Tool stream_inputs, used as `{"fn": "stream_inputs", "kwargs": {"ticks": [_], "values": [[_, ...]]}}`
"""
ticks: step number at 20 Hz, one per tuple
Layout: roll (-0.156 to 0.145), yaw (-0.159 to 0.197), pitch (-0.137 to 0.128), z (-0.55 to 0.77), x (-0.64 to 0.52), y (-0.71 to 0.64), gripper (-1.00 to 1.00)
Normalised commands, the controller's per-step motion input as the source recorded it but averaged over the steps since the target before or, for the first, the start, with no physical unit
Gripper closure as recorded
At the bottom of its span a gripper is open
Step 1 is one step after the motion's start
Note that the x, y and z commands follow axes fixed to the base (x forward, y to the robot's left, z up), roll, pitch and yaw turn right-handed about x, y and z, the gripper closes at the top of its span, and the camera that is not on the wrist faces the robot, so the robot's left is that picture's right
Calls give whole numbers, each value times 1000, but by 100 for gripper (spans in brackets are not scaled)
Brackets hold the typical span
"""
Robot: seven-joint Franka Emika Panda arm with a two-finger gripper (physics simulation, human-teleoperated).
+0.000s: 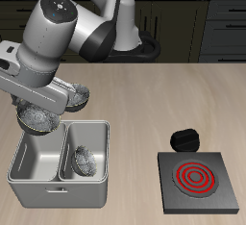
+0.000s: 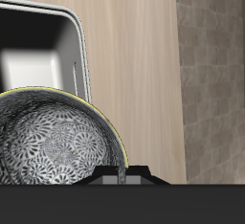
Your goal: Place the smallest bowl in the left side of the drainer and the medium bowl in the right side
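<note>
You have the medium bowl (image 1: 39,119) hanging under the gripper (image 1: 38,113), above the back edge of the drainer (image 1: 60,182) near the counter's (image 1: 154,104) front corner. In the wrist view the fingers (image 2: 122,173) pinch the medium bowl's (image 2: 57,146) rim, and it appears to hang tilted, its speckled wall facing the camera. The smallest bowl (image 1: 83,159) already lies in one drainer compartment; the other shows bare metal. The largest bowl (image 1: 77,96) sits farther back. No writing is readable on anything, including the stove (image 1: 198,180) and the black object (image 1: 184,138) behind it.
</note>
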Motion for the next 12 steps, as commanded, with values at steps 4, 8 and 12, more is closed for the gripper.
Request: {"fn": "stream_inputs", "kwargs": {"ticks": [4,8,12], "values": [[-20,19,31,-282,89,-37,100],[7,41,16,-249,37,1,100],[-14,77,38,-310,43,99,-100]]}}
